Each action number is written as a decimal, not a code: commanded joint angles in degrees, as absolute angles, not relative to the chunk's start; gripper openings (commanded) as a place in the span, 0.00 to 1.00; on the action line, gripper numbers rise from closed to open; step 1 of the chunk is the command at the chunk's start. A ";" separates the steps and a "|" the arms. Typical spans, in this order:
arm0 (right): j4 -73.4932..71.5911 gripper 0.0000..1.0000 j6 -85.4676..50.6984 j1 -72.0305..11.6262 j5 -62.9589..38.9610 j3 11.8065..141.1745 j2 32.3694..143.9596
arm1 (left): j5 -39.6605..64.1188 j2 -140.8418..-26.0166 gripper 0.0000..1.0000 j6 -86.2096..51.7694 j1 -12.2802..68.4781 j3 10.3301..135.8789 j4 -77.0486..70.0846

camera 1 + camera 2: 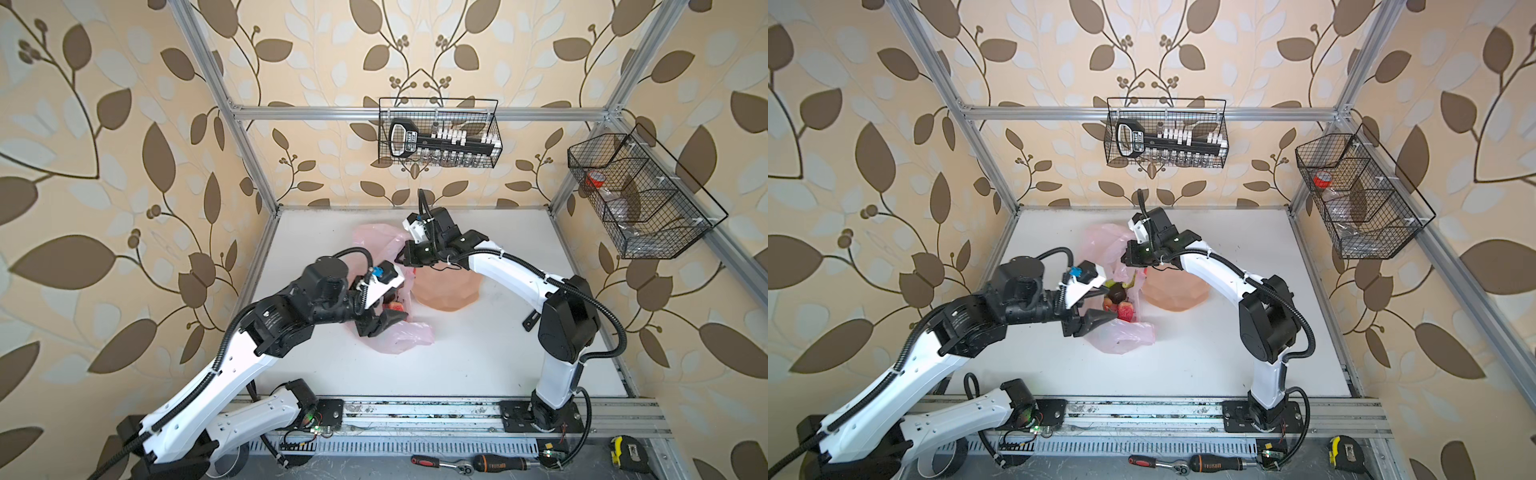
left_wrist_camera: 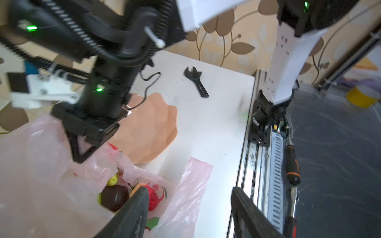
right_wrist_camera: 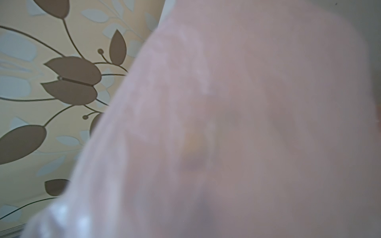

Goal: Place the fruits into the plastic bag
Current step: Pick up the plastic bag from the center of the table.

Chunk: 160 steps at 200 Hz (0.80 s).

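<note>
My left jaws (image 2: 188,208) gape empty right above the fruits (image 2: 132,195) in the bag (image 2: 41,164), whose rim my clenched right jaws (image 2: 79,156) hold up.

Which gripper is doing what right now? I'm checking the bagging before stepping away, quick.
Left gripper: open, empty, above the fruits in the plastic bag.
Right gripper: shut on the plastic bag, holding its edge up.

The pink bag (image 2: 51,164) lies open, a dark purple fruit (image 2: 114,196) and a strawberry (image 2: 152,197) inside. Two dark fingers (image 2: 132,214) stand apart above it. A peach dish (image 2: 148,127) and wrench (image 2: 195,83) lie beyond.
</note>
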<state>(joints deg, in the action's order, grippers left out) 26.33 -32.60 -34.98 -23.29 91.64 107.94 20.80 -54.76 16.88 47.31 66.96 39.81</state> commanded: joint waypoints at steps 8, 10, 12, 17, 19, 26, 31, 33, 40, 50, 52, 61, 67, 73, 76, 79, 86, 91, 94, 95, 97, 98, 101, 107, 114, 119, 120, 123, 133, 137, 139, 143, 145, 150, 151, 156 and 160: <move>30.07 0.00 -30.37 -34.31 -25.00 92.90 108.63 | 15.21 -62.11 0.67 26.05 54.95 69.63 43.15; 30.13 0.00 -30.33 -34.29 -24.99 92.90 108.61 | 15.07 -62.48 0.68 26.27 55.33 69.75 43.15; 30.14 0.00 -30.33 -34.24 -25.03 92.90 108.58 | 14.89 -62.97 0.68 26.50 55.67 69.78 43.22; 30.12 0.00 -30.24 -34.17 -25.05 92.90 108.57 | 14.62 -63.97 0.69 27.16 56.37 69.94 43.20; 30.14 0.00 -30.17 -34.19 -25.11 92.90 108.57 | 14.55 -64.42 0.69 27.36 56.70 70.09 43.23; 30.24 0.00 -30.10 -34.05 -25.28 92.97 108.63 | 14.25 -65.82 0.71 28.45 57.52 70.49 43.41; 30.31 0.00 -30.08 -33.87 -25.28 92.99 108.62 | 13.88 -66.84 0.71 29.13 58.01 70.72 43.50; 30.30 0.00 -30.11 -33.85 -25.30 92.94 108.56 | 13.69 -67.22 0.71 29.61 58.18 70.85 43.50; 30.25 0.00 -30.06 -33.79 -25.43 92.99 108.52 | 13.25 -68.62 0.72 30.60 58.65 71.22 43.70; 30.29 0.00 -30.06 -33.59 -25.60 93.01 108.58 | 12.84 -70.47 0.73 32.28 59.17 71.62 44.48; 30.25 0.00 -30.06 -33.56 -25.58 93.04 108.55 | 12.72 -70.86 0.73 32.59 59.22 71.69 44.58; 30.27 0.00 -29.97 -33.35 -25.74 93.08 108.62 | 12.15 -72.27 0.74 34.17 59.41 71.72 45.10; 30.25 0.00 -29.99 -33.26 -25.92 93.08 108.63 | 11.74 -73.07 0.75 35.17 59.48 71.64 45.42; 30.30 0.00 -30.06 -33.23 -25.99 93.12 108.67 | 11.19 -73.73 0.76 36.03 59.58 71.57 45.53; 30.25 0.00 -30.06 -33.22 -26.01 93.16 108.67 | 11.01 -74.00 0.76 36.46 59.59 71.43 45.53; 30.29 0.00 -30.06 -33.22 -26.09 93.16 108.64 | 10.82 -74.31 0.76 36.88 59.57 71.26 45.46; 30.31 0.00 -30.06 -33.24 -26.09 93.25 108.81 | 10.55 -74.89 0.76 38.07 59.59 70.98 45.23; 30.24 0.00 -30.06 -33.18 -26.19 93.25 108.76 | 10.26 -75.37 0.77 38.74 59.59 70.84 44.97; 30.27 0.00 -30.06 -33.23 -26.23 93.24 108.87 | 9.90 -75.61 0.77 39.12 59.59 70.60 44.64; 30.25 0.00 -30.06 -33.23 -26.21 93.25 108.84 | 9.74 -75.73 0.77 39.20 59.59 70.54 44.56; 30.19 0.00 -30.06 -33.18 -26.26 93.25 108.79 | 9.29 -75.93 0.77 39.38 59.66 70.46 44.25; 30.21 0.00 -30.06 -33.16 -26.27 93.30 108.85 | 9.08 -76.02 0.77 39.46 59.67 70.47 44.10; 30.19 0.00 -30.06 -33.19 -26.34 93.33 108.89 | 8.45 -76.32 0.77 39.74 59.74 70.29 43.71; 30.23 0.00 -30.06 -33.20 -26.37 93.30 108.92 | 7.50 -77.11 0.77 40.37 59.77 70.26 43.51; 30.21 0.00 -30.14 -33.14 -26.54 93.34 108.93 | 6.94 -77.95 0.77 41.19 59.86 70.16 43.44; 30.16 0.00 -30.15 -33.18 -26.65 93.25 108.90 | 6.60 -78.53 0.76 41.46 59.85 70.15 43.19; 30.20 0.00 -30.10 -33.16 -26.64 93.25 108.90 | 6.55 -78.59 0.76 41.56 59.85 70.14 43.13; 30.23 0.00 -30.13 -33.14 -26.71 93.25 109.05 | 6.20 -78.92 0.76 41.58 59.85 70.12 42.81; 30.12 0.00 -30.21 -33.19 -26.89 93.25 109.06 | 5.45 -79.80 0.75 41.82 59.84 69.82 41.98; 30.14 0.00 -30.28 -33.13 -27.03 93.25 109.07 | 5.26 -80.07 0.75 42.11 59.85 69.77 41.66; 30.15 0.00 -30.27 -33.11 -27.06 93.23 109.07 | 5.25 -80.13 0.74 42.21 59.85 69.56 41.48; 30.15 0.00 -30.28 -33.13 -27.17 93.18 109.19 | 5.26 -80.51 0.72 42.56 59.85 69.52 41.25; 30.10 0.00 -30.31 -33.13 -27.23 93.17 109.17 | 5.25 -80.73 0.71 42.63 59.85 69.45 41.16; 30.02 0.00 -30.41 -33.08 -27.56 93.12 109.28 | 5.12 -81.28 0.68 42.78 59.85 69.35 41.04; 29.99 0.00 -30.45 -33.02 -27.58 93.10 109.35 | 5.06 -81.33 0.67 42.79 59.85 69.35 41.00; 29.95 0.00 -30.62 -32.99 -27.83 93.07 109.37 | 4.76 -81.95 0.61 42.94 59.85 69.28 41.00; 29.89 0.00 -30.75 -32.97 -28.01 93.01 109.40 | 4.52 -82.16 0.56 42.92 59.84 69.19 41.11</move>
